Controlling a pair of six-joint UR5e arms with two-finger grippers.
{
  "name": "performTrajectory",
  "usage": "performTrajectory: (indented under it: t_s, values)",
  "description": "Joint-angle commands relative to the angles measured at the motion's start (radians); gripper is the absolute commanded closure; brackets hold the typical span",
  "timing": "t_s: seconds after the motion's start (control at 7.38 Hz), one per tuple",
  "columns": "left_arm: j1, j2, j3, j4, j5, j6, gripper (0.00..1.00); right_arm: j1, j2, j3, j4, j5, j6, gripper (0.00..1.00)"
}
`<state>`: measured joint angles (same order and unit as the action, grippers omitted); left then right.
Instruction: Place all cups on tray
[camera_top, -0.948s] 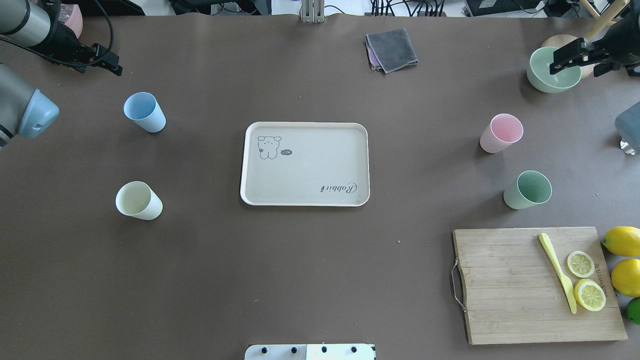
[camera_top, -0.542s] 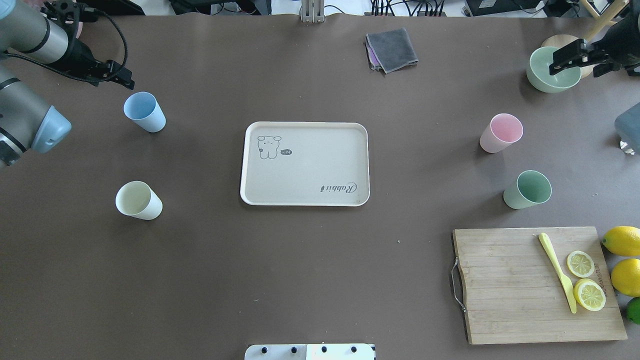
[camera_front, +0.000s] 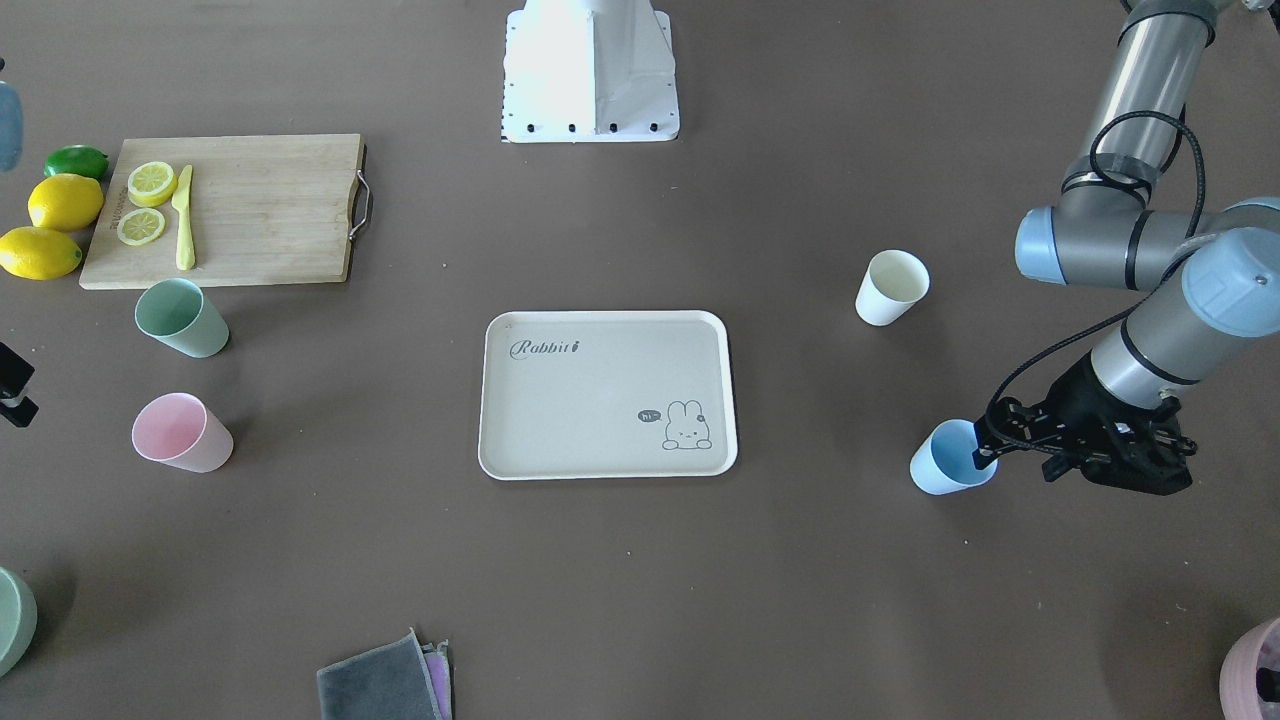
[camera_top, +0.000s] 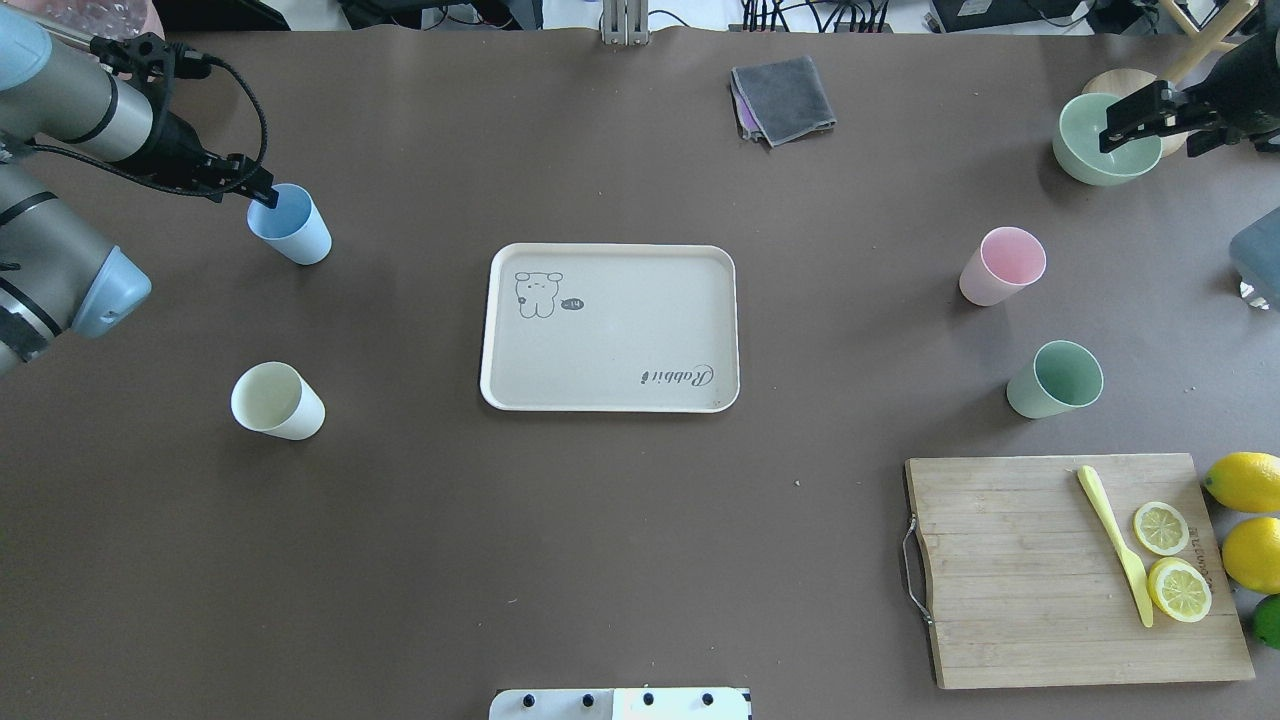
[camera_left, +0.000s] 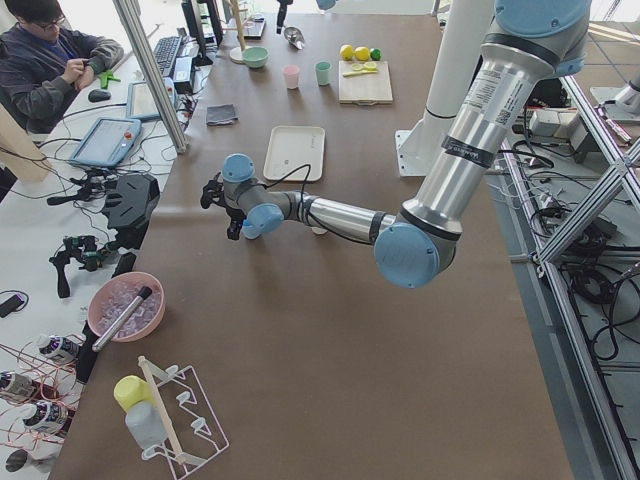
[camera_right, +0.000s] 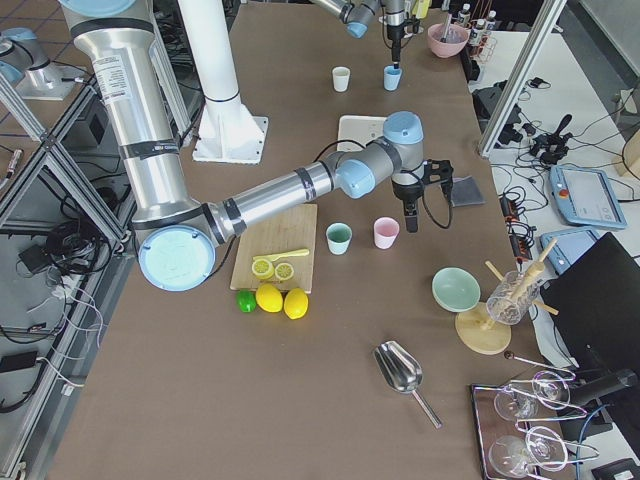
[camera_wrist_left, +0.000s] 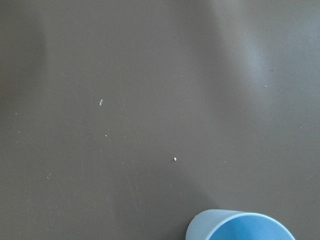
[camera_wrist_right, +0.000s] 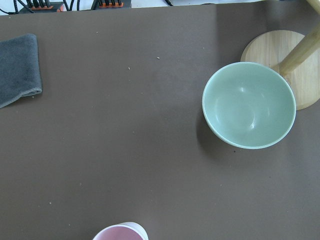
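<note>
Nothing's on the tray (camera_top: 620, 330) yet. Nearest me on the desk (camera_top: 640, 560): cream cup (camera_top: 277, 400) left of the tray, green cup (camera_top: 1056, 380) right of it, then the pink cup (camera_top: 1002, 265). Far-left of the tray, my left pincer (camera_top: 262, 192) just swung in to the blue cup (camera_top: 289, 223)'s rim, so I reckon that's the first pick. The right pincer (camera_top: 1130, 120) hangs far-right. Both are open.

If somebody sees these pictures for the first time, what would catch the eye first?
Probably the beige tray lying empty in the middle, with four pastel cups standing around it: the blue cup and cream cup on the robot's left, the pink cup and green cup on its right. Next, the left gripper, right at the blue cup's rim.
</note>
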<state>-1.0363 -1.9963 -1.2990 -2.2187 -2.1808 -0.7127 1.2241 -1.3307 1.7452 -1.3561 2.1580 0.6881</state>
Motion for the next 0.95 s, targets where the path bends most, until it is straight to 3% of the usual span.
performTrajectory:
  t_s: [0.0, 0.27, 0.68, 0.81]
  values:
    - [0.024, 0.002, 0.004, -0.018, 0.007, -0.001, 0.64, 0.0, -0.001, -0.001, 0.0, 0.0, -0.002, 0.0]
    - [0.022, 0.002, -0.009, -0.016, 0.007, -0.002, 1.0, 0.0, -0.001, -0.001, 0.0, -0.001, -0.002, 0.0]
    - [0.018, -0.028, -0.071, 0.007, 0.007, -0.074, 1.0, 0.0, -0.002, 0.0, 0.0, 0.0, 0.001, 0.0]
    - [0.024, -0.071, -0.112, 0.066, 0.007, -0.143, 1.0, 0.0, -0.004, 0.0, 0.0, 0.0, 0.001, 0.0]
